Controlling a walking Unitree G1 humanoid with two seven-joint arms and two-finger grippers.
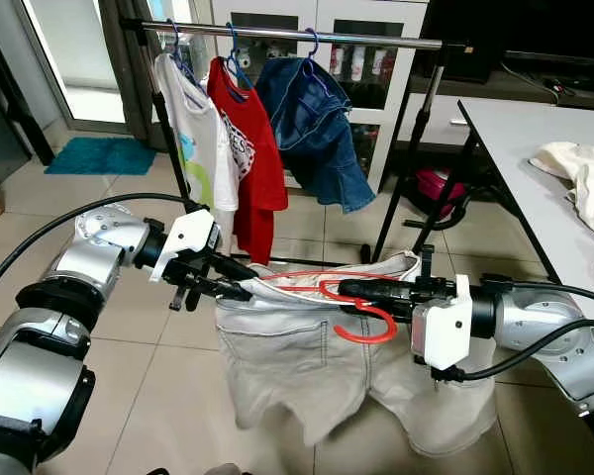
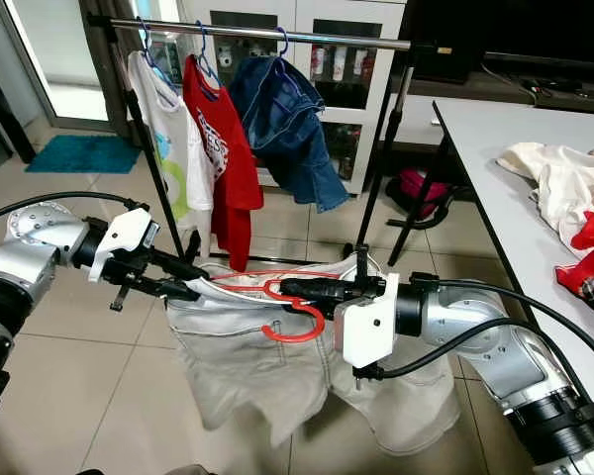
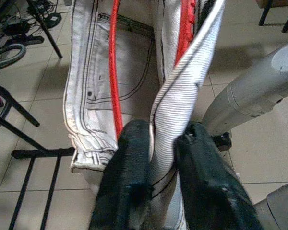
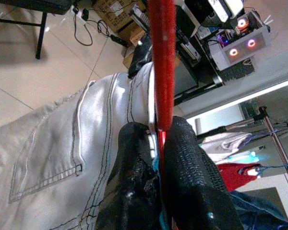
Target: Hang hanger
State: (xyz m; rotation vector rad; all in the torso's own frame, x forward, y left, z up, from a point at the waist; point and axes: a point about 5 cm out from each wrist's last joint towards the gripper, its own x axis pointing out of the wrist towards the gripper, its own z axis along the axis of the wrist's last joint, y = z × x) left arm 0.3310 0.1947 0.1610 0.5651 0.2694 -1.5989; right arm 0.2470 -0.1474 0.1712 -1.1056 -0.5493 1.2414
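Observation:
Pale grey denim shorts (image 1: 307, 366) hang on a red hanger (image 1: 361, 329), held between my two arms below the clothes rail (image 1: 307, 36). My left gripper (image 1: 246, 290) is shut on the waistband (image 3: 175, 110) at the shorts' left end. My right gripper (image 1: 345, 289) is shut on the red hanger (image 4: 161, 57) near its hook, which curls downward. On the rail hang a white T-shirt (image 1: 200, 148), a red T-shirt (image 1: 246, 148) and blue denim shorts (image 1: 317, 129) on blue hangers.
The rack's black legs (image 1: 396, 188) stand on a tiled floor. A white table (image 1: 554, 178) at the right carries a cream garment (image 1: 584, 173) and a red one (image 2: 592, 252). A teal mat (image 1: 101, 154) lies far left. A glass cabinet stands behind the rack.

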